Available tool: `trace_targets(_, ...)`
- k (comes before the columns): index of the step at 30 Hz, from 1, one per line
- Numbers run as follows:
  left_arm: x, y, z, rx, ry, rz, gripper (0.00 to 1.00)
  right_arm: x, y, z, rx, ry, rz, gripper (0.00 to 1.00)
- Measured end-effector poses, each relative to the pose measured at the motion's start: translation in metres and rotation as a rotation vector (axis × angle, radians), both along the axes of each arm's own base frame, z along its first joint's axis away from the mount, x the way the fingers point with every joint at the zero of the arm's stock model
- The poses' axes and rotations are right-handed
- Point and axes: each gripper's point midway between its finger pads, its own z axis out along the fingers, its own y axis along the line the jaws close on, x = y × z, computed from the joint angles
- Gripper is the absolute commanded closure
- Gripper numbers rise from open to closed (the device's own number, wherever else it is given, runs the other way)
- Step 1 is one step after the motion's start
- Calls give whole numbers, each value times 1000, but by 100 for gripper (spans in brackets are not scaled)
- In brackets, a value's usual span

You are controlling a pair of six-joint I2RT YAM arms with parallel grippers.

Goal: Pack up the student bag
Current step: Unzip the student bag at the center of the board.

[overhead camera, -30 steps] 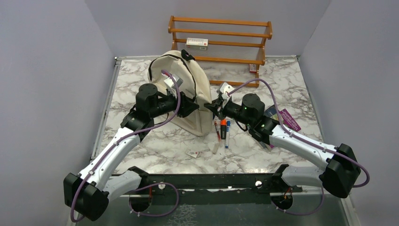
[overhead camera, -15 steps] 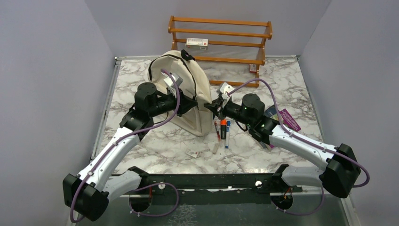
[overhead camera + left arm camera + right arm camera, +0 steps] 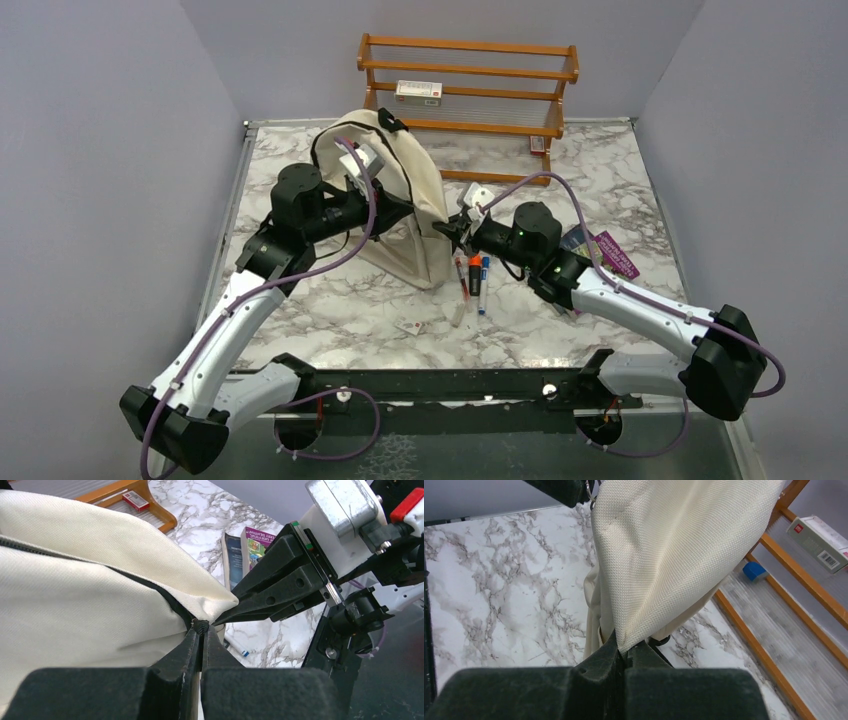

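The cream student bag (image 3: 405,175) stands at the back middle of the marble table. My left gripper (image 3: 410,212) is shut on the bag's black zipper pull (image 3: 201,627) at the zipper line. My right gripper (image 3: 447,228) is shut on a corner of the bag's cream fabric (image 3: 626,642), just right of the left gripper. In the left wrist view the bag (image 3: 75,585) fills the left side and the right gripper's fingers (image 3: 280,587) pinch the fabric tip. In the right wrist view the bag (image 3: 664,545) hangs taut above the jaws.
A wooden rack (image 3: 470,80) at the back holds a white box (image 3: 418,92). Markers (image 3: 474,272) lie right of the bag, books (image 3: 600,250) at the right, and a small card (image 3: 410,326) near the front. A blue block (image 3: 754,571) lies on the rack.
My left gripper has shut on the zipper pull and risen a little, and the bag's top has hardly moved. The right gripper has kept its hold nearly in place.
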Motion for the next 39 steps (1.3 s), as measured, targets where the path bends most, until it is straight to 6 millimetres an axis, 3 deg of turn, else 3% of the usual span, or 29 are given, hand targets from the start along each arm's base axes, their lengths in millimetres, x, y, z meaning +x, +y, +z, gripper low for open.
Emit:
trace_targets(10, 12, 14, 10, 53, -5, 106, 100, 3, -4, -5, -44, -82, -2, 99)
trace_targets(20, 34, 34, 33, 76, -66, 268, 100, 10, -11, -9, -63, -91, -56, 99)
trace_targets(29, 59, 73, 34, 130, -79, 529, 100, 18, -20, -16, -80, -83, -123, 100)
trace_targets(39, 82, 133, 27, 184, -54, 835, 100, 21, -26, -18, -75, -67, -164, 100)
